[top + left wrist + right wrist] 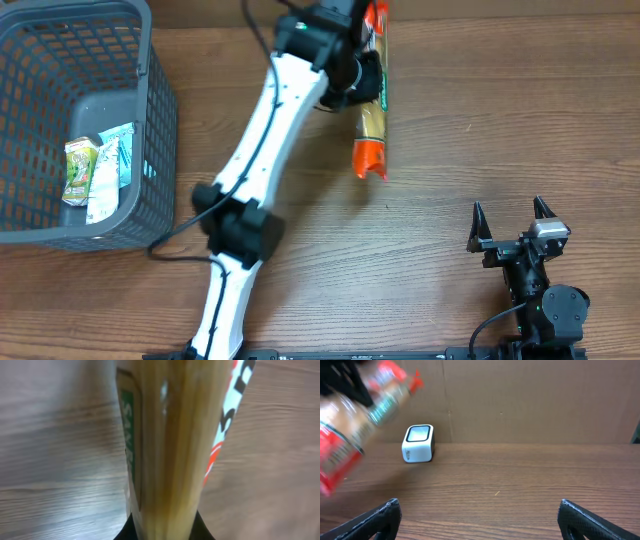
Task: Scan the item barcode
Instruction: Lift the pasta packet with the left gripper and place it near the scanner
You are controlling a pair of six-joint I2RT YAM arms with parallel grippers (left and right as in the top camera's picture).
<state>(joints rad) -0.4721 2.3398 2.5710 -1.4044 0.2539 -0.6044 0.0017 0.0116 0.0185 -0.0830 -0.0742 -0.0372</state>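
Step in hand, as I read it: present the pasta pack (372, 130) to the scanner (418, 442), the small white box with a glass top standing on the far side of the worktop (480, 110) by the cardboard wall. To do it well: no barcode shows in any view, so turn the pack about its long axis until the code panel meets the scanner window, then hold it steady and close without knocking the box. The pack is long and gripped near its middle, so the free ends may swing; slow wrist turns are safer. Fingers should stay off the code. The left pincer (358, 75) is clamped on the pack; the left wrist view shows only dark finger edges at the bottom with the pack filling the frame. The right pincer (509, 210) stands wide open and holds nothing, raised at the near right, well apart from the pack. Pack location: far centre of the worktop, apparently lifted off it, and in the right wrist view up at the left, blurred, nearer the camera than the scanner. Look: slim clear-film pack of pale yellow spaghetti, orange-red ends, a green strip with white letters on one side, a white panel with red print on the other. The grey basket (160, 100) at far left holds a few small soft packets, not involved now
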